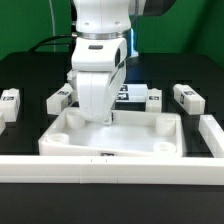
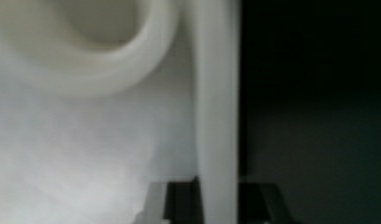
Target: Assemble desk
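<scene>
since the tray-like top (image 1: 125, 140) looks light, stiff and slick, it is best taken by its thin rim, where the pincer (image 1: 107, 120) is pinched shut.

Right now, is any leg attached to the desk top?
No: the legs lie loose on the table, apart from the desk top.

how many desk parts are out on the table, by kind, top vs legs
desk top: 1
legs: 4
total: 5
</scene>
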Tool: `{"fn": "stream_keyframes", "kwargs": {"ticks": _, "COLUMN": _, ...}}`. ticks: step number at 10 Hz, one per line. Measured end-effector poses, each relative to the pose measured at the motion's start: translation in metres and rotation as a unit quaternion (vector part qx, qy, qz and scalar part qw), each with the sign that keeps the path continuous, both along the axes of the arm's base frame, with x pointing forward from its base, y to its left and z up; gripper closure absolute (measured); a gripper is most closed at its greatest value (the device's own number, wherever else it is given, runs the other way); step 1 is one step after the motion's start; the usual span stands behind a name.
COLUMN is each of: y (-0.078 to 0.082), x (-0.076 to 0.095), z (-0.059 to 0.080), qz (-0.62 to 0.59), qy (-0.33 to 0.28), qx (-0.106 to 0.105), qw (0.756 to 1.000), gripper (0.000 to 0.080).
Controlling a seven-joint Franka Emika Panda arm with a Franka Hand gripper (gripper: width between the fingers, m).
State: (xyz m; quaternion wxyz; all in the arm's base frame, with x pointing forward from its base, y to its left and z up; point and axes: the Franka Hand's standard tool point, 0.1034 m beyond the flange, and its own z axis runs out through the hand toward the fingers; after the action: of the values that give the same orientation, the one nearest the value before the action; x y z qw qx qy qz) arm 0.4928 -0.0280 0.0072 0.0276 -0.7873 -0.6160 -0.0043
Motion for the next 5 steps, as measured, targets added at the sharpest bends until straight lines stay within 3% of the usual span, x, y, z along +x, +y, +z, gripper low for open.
{"fn": "stream_keyframes", "kwargs": {"ticks": 5, "y": 0.0, "x": 0.0, "z": 0.0, "qz": 0.0, "qy": 0.0, "qx": 0.0, "qw": 1.0, "gripper": 0.0741}}
